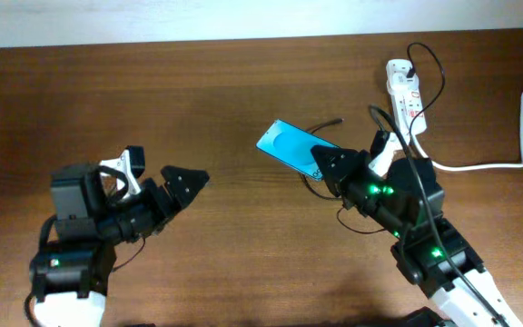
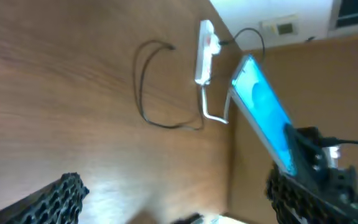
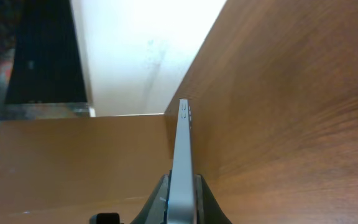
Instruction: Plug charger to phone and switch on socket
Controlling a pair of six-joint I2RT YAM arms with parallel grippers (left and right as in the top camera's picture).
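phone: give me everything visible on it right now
The phone is a thin flat slab with a bright cyan screen and a pale border. Edge-on in the right wrist view, its side looks smooth and grey, with small marks near the far end. The right gripper has its jaws shut on one short end, screen facing up. The phone sits tilted, apparently raised off the table, left of the power strip. Nothing else seems to touch it.
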